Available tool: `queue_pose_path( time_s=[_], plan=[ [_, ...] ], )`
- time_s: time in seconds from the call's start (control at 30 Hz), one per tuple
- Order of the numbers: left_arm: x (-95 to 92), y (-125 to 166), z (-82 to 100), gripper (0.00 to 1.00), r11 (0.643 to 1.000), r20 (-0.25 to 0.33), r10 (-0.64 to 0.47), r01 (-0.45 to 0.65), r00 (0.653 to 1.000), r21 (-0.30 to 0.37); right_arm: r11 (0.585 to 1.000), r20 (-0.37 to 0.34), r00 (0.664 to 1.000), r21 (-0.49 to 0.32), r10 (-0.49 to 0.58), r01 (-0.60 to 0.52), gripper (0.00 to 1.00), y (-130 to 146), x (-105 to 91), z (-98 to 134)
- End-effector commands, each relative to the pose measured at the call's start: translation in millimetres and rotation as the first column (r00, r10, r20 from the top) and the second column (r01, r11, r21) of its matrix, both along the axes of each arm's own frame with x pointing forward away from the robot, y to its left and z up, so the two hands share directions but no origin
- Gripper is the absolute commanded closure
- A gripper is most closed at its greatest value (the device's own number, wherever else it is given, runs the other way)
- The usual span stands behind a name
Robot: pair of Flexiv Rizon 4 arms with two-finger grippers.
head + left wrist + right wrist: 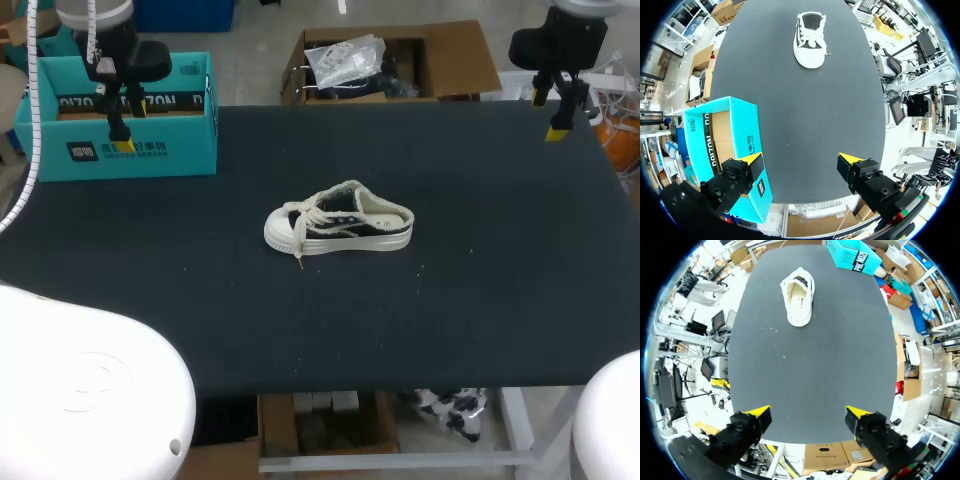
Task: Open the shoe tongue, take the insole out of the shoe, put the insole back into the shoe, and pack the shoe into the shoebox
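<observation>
A white and black canvas shoe (338, 228) with loose white laces lies on its sole in the middle of the black table (480, 300), toe to the left. The same shoe (810, 39) shows far ahead of my left gripper, and the shoe (799, 296) far ahead of my right one. A teal shoebox (120, 120) stands open at the table's back left. My left gripper (128, 128) hangs open over the table's left end, in front of the shoebox (732, 150). My right gripper (555, 112) hangs open over the middle of the table's right end. Both grippers (801, 162) (807, 412) hold nothing.
The shoebox (856, 254) sits at the far corner from the right wrist. Small white specks dot the table surface. Wide bare table lies around the shoe on all sides.
</observation>
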State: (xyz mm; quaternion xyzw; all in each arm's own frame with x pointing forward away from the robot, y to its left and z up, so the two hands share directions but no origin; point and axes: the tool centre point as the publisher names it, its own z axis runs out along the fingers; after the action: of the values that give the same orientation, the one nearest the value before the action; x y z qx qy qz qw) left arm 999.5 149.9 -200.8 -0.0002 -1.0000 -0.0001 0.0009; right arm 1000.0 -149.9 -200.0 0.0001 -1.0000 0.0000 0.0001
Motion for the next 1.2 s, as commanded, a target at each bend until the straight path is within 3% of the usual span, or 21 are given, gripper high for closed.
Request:
queue_pose_path(
  time_s=[0.03,0.57,0.6,0.63,0.67,1.2],
  plan=[
    [0.0,0.0,0.0,0.0,1.0,0.0,0.0,0.0,1.0,0.0,1.0,0.0,1.0,0.0,0.0,0.0,0.0,0.0,0.0,0.0],
    [0.0,0.0,0.0,0.0,1.0,0.0,0.0,0.0,1.0,0.0,1.0,0.0,1.0,0.0,0.0,0.0,0.0,0.0,0.0,0.0],
    [0.0,0.0,0.0,0.0,1.0,0.0,0.0,0.0,1.0,0.0,1.0,0.0,1.0,0.0,0.0,0.0,0.47,0.0,0.0,0.0],
    [0.0,0.0,0.0,0.0,1.0,0.0,0.0,0.0,1.0,0.0,1.0,0.0,1.0,0.0,0.0,0.0,0.51,0.0,0.0,0.0],
    [0.0,0.0,0.0,0.0,1.0,0.0,0.0,0.0,1.0,0.0,1.0,0.0,1.0,0.0,0.0,0.0,0.0,0.0,0.0,0.0],
    [0.0,0.0,0.0,0.0,1.0,0.0,0.0,0.0,1.0,0.0,1.0,0.0,1.0,0.0,0.0,0.0,0.0,0.0,0.0,0.0]
  ],
)
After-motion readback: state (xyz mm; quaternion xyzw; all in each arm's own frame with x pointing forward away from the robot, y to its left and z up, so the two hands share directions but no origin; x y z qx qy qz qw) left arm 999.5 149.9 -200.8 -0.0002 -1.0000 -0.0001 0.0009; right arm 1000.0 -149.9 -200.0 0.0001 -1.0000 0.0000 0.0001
